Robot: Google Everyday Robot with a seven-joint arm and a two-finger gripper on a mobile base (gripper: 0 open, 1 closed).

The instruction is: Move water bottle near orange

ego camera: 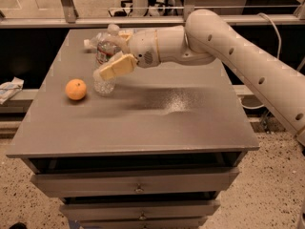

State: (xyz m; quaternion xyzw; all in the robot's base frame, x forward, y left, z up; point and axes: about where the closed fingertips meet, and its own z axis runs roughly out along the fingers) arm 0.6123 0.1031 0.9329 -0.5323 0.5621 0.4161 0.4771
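The water bottle [104,82], clear ribbed plastic with a dark label band and red stripe, stands tilted on the left part of the grey table [157,123]. My gripper [113,56] is closing around its middle; one tan finger [116,67] lies across the front and hides part of it. The orange [76,89] sits on the table just left of the bottle's base, a small gap apart.
Another clear plastic item [90,43] lies at the table's back left, behind the gripper. The table stands on a drawer cabinet [138,187]. A rail [71,22] runs behind it. White paper [9,88] lies on a low ledge to the left.
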